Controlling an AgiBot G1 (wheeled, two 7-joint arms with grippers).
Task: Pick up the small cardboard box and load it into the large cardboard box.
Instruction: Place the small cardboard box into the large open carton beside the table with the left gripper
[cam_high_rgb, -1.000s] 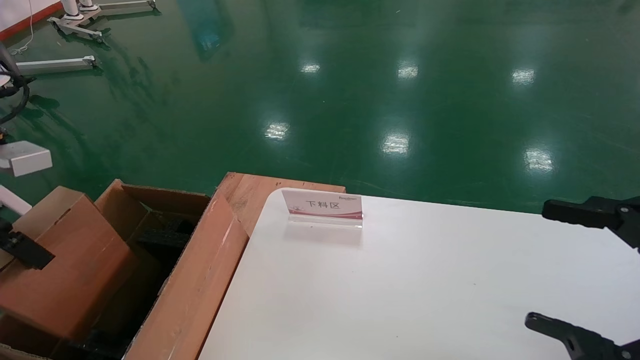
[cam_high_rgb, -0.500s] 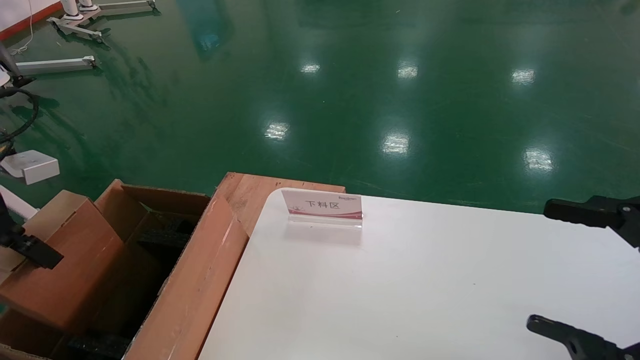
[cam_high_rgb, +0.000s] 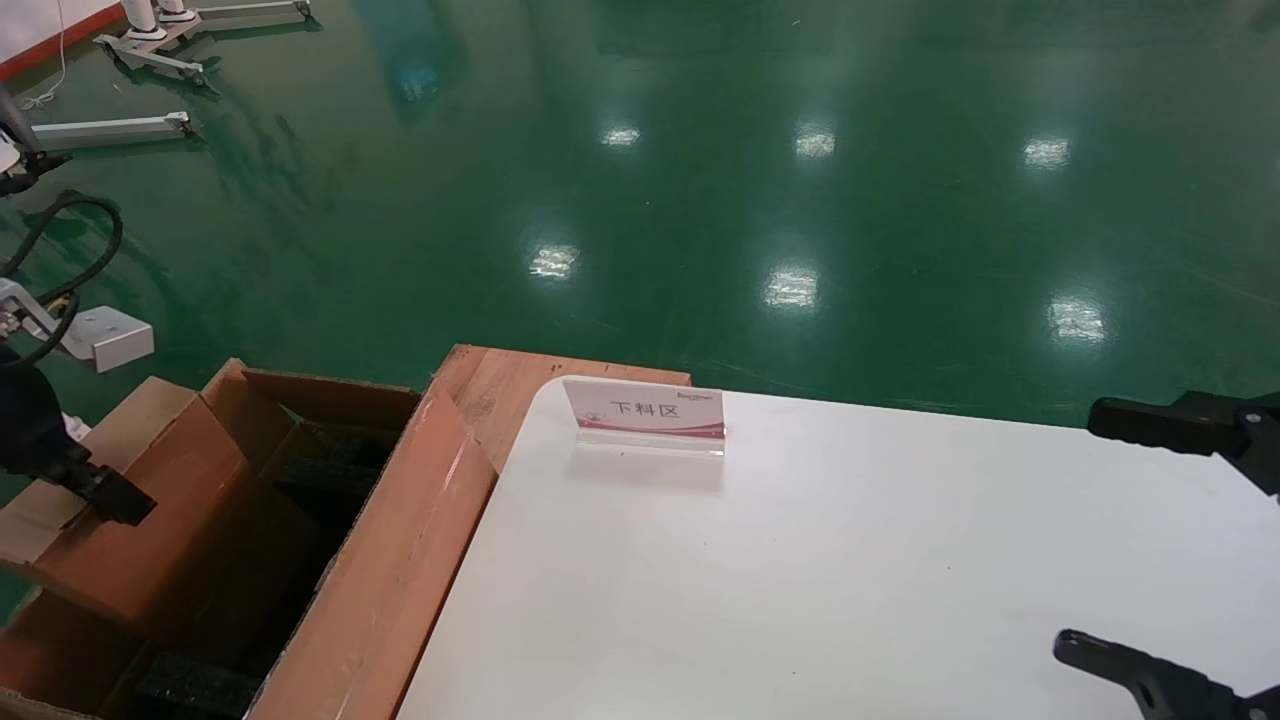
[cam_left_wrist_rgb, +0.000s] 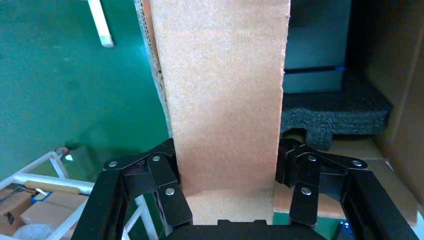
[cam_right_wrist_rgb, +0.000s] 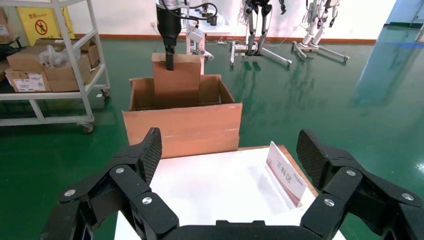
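Observation:
My left gripper (cam_high_rgb: 105, 492) is shut on the small cardboard box (cam_high_rgb: 150, 520) and holds it at the far left, partly inside the open top of the large cardboard box (cam_high_rgb: 390, 570). In the left wrist view the gripper (cam_left_wrist_rgb: 225, 170) clamps the small box (cam_left_wrist_rgb: 225, 95) on both sides, above black foam (cam_left_wrist_rgb: 335, 110) in the large box (cam_left_wrist_rgb: 400, 100). My right gripper (cam_high_rgb: 1080, 528) is open and empty over the white table's right edge. The right wrist view shows this gripper (cam_right_wrist_rgb: 230, 150), the large box (cam_right_wrist_rgb: 182, 127) and the small box (cam_right_wrist_rgb: 175, 85) standing in it.
A white table (cam_high_rgb: 850, 580) holds a small sign stand (cam_high_rgb: 645, 412) near its far left corner. A wooden board (cam_high_rgb: 500, 385) lies between the table and the large box. Green floor lies beyond; a shelf cart (cam_right_wrist_rgb: 50, 75) stands past the large box.
My left gripper has shifted to the right with the small box, which has moved a little farther over the large box's opening. The right arm has not moved.

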